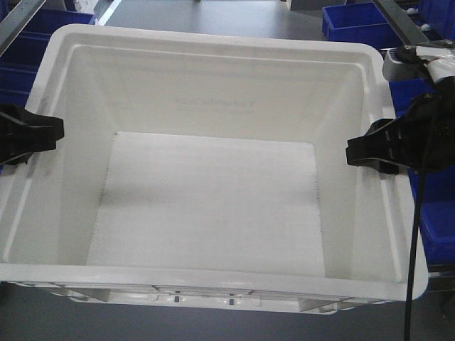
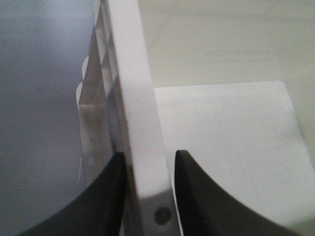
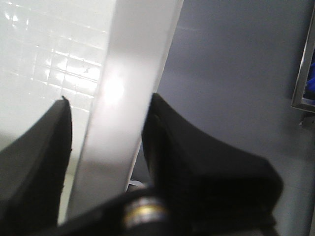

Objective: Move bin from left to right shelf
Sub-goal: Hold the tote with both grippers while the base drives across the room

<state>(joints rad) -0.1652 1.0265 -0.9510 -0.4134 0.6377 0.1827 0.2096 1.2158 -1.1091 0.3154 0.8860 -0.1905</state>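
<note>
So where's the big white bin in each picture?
Front view: the bin fills nearly the whole picture, seen from above.
Left wrist view: its rim runs up the middle, floor to the right.
Right wrist view: the rim slants up the middle, inner wall left.
Shared landmark: that thick rim, clamped by the left hand and right hand.

The bin point(image 1: 213, 92) is white all over. Its inner walls are smooth with a faint cream shade, and its bottom is a brighter white with a fine grain. In the right wrist view its wall shows a pale square grid. Faint lettering on its far inner wall is white on white. The left gripper point(image 1: 50, 133) and right gripper point(image 1: 359, 150) at the bin's side rims are matt black, as is the cable point(image 1: 412, 249) by its right rim. The crates point(image 1: 355, 21) behind and on both sides of the bin are deep blue. The floor point(image 1: 199, 14) beyond it is dull grey.
</note>
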